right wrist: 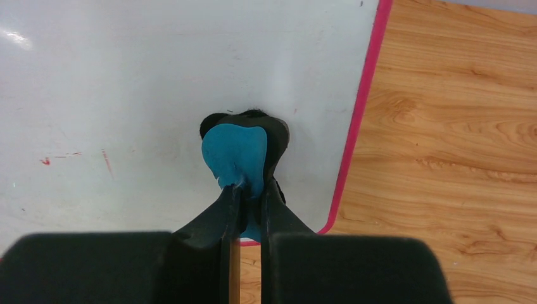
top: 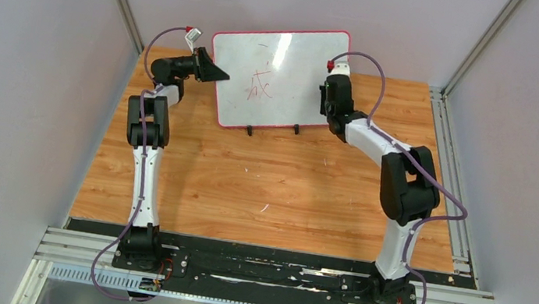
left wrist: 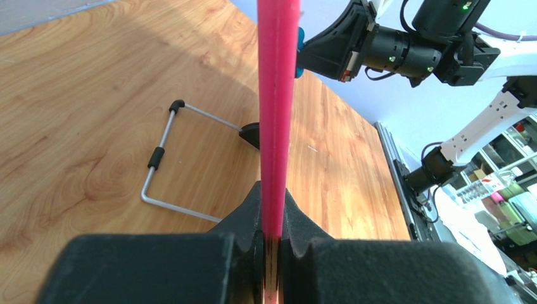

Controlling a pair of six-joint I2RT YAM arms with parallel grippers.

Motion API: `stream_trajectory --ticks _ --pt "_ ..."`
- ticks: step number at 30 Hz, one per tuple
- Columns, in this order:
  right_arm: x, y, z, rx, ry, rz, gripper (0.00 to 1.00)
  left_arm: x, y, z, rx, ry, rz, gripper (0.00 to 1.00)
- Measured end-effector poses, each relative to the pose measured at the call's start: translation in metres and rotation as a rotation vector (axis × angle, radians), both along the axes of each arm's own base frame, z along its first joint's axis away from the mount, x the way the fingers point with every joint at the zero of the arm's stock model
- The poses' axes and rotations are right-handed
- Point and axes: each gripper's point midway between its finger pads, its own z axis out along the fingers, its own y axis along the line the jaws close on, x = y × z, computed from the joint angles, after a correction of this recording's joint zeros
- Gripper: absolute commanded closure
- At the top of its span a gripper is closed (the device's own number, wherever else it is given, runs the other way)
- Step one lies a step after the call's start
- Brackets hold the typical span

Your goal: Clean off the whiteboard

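The whiteboard point(top: 276, 74) stands in the upper middle of the top view. The left gripper point(left wrist: 272, 244) is clamped on its left frame. The right gripper point(right wrist: 248, 193) pinches the blue eraser point(right wrist: 234, 155) against the board's right part; the red writing point(top: 261, 86) lies to the left of it.

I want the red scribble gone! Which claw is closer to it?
The left claw. It pinches the whiteboard at its left edge, beside the red scribble. The right claw presses the blue eraser near the far right edge.
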Motion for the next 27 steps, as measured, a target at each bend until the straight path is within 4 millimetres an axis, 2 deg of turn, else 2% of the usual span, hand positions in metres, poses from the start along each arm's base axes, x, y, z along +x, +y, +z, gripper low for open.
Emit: stream_trajectory --ticks 2,6,10,15,18,20,27 --pt "0.001 0.001 0.002 0.005 -0.004 0.002 0.99 0.0 0.0 0.0 0.0 0.0 0.0 1.0" --pt "0.002 0.019 0.008 0.012 -0.014 0.034 0.99 0.0 0.0 0.0 0.0 0.0 0.0 1.0" --pt "0.009 0.053 0.017 0.029 -0.044 0.084 0.99 0.0 0.0 0.0 0.0 0.0 0.0 1.0" --pt "0.008 0.094 0.013 0.031 -0.046 0.141 0.99 0.0 0.0 0.0 0.0 0.001 0.0 1.0" --pt "0.007 0.11 0.014 0.029 -0.049 0.161 0.99 0.0 0.001 0.0 0.0 0.001 0.002 1.0" --pt "0.006 0.116 0.014 0.029 -0.052 0.168 0.99 0.0 0.001 0.0 0.0 0.001 0.002 1.0" --pt "0.007 0.111 0.011 0.029 -0.063 0.152 0.99 0.0 0.002 0.0 0.0 0.001 0.003 1.0"
